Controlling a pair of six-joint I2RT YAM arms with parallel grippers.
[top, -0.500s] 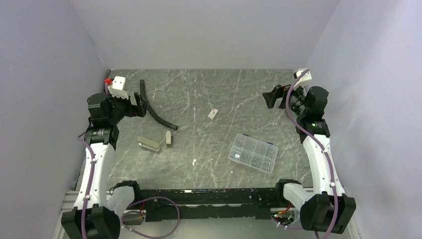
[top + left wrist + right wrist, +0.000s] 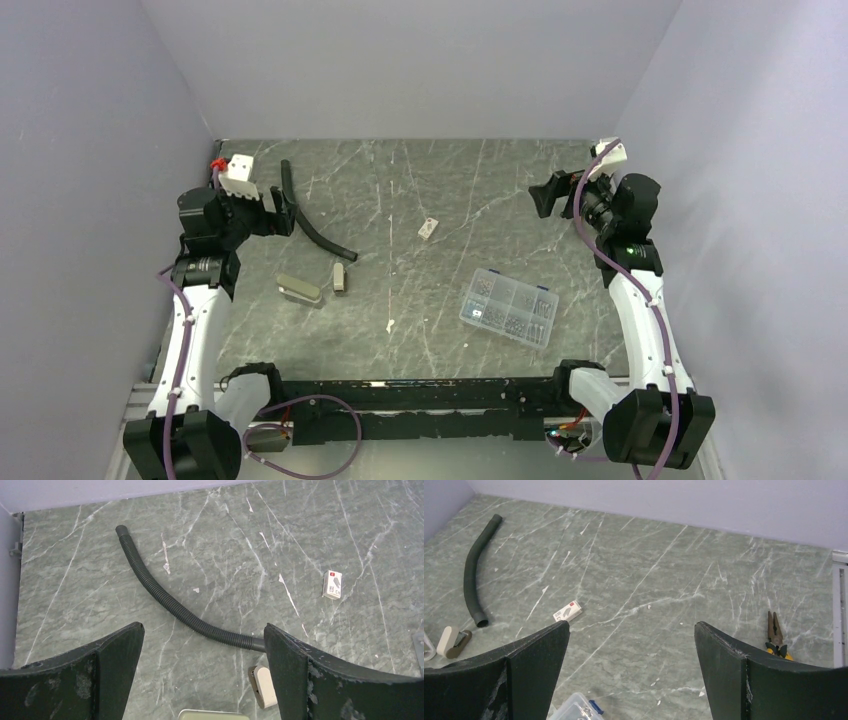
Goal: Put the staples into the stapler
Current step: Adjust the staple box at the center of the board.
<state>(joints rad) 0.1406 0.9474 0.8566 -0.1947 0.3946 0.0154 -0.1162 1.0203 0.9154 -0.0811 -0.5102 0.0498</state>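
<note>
The olive-grey stapler [image 2: 298,289] lies on the table's left side, and only its top edge [image 2: 210,714] shows at the bottom of the left wrist view. A small white staple box [image 2: 428,229] lies near the table's middle; it also shows in the left wrist view [image 2: 332,584] and the right wrist view [image 2: 568,611]. My left gripper [image 2: 285,212] is open and empty, held above the table behind the stapler [image 2: 202,629]. My right gripper [image 2: 545,197] is open and empty at the far right, above bare table [image 2: 631,625].
A black corrugated hose [image 2: 310,215] curves at the back left. A small beige and brown piece [image 2: 339,277] lies beside the stapler. A clear compartment box [image 2: 508,307] sits right of centre. Pliers [image 2: 776,635] lie at the right edge. A white scrap [image 2: 390,324] lies near the front.
</note>
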